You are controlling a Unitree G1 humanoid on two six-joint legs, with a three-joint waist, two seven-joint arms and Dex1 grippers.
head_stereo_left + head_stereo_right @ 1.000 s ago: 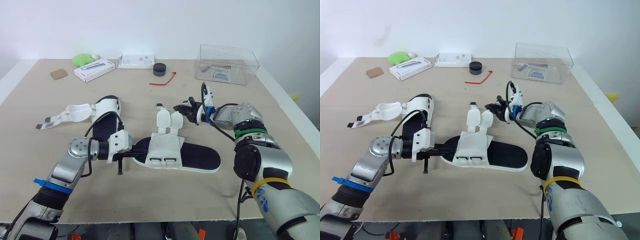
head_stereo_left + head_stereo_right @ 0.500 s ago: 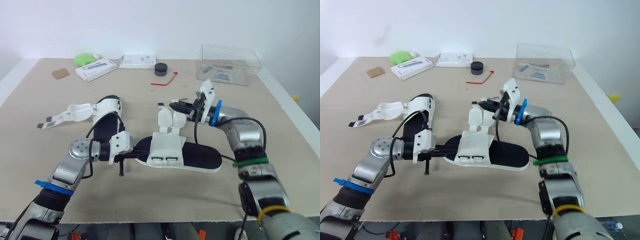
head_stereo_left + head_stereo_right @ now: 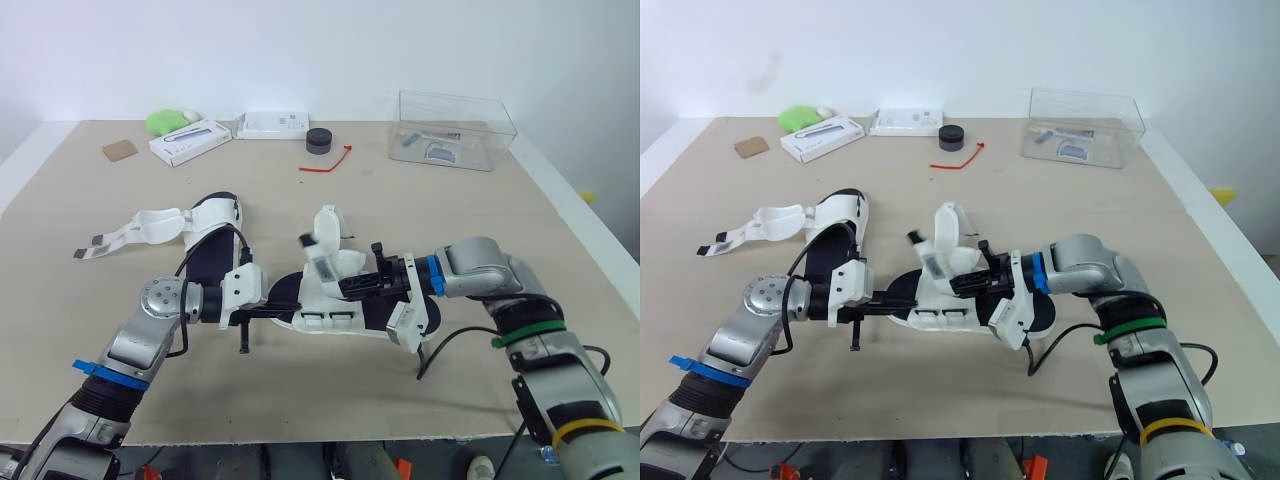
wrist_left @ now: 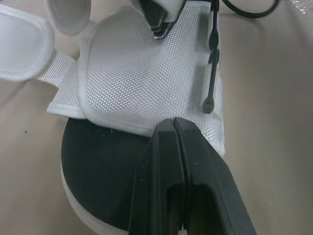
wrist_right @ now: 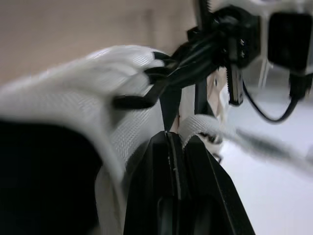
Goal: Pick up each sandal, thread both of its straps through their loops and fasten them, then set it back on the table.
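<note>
Left eye view | right gripper (image 3: pixel 346 288) is pinching a strap (image 5: pixel 198 125) of the near sandal (image 3: pixel 330 305) between closed fingers | left gripper (image 3: pixel 262 312), closed, is touching its sole (image 4: pixel 105 161) | far sandal (image 3: pixel 205 225) is lying unfastened

1. We're pretty sure this is a robotics lab or test bench, not anybody's home.
2. We've got a plain beige table (image 3: pixel 560 230) pushed up against a bare white wall (image 3: pixel 300 50).
3. Along the back we spot a clear plastic box (image 3: pixel 457 130) with bits inside, white cartons (image 3: pixel 188 139) and a red zip tie (image 3: pixel 328 160), so typical bench clutter.
</note>
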